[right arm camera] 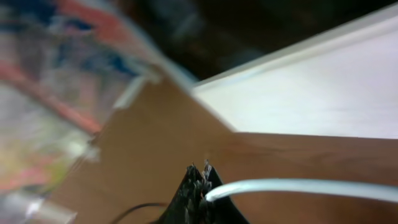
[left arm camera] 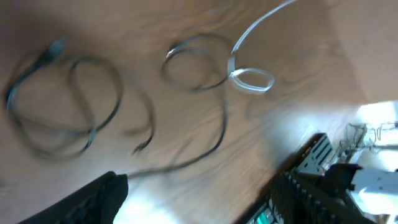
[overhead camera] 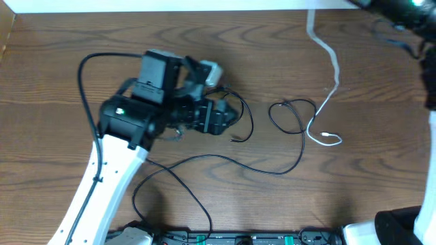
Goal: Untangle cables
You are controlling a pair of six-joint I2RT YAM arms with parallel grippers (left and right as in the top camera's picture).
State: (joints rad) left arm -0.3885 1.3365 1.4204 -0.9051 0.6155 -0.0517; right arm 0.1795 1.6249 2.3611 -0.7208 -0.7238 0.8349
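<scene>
Currently your left gripper (left arm camera: 205, 190) hangs with its fingers (left arm camera: 93, 199) spread wide and empty. The black cables (left arm camera: 117, 93) lie on the wooden table (left arm camera: 137, 25) ahead of the tips: one tangled bunch out beyond the left finger, a smaller ring (left arm camera: 196, 86) further out between the two. Your right gripper (right arm camera: 202, 183) is pinched closed on the white cable (right arm camera: 298, 185), which runs out sideways from its tips; its far loop (left arm camera: 249, 70) crosses the black ring. I judge these cords light, limp and thin, so they will drag and snag on each other rather than move as one piece. Take a black one on a free run near a plug end, not at a crossing. No container is in view
</scene>
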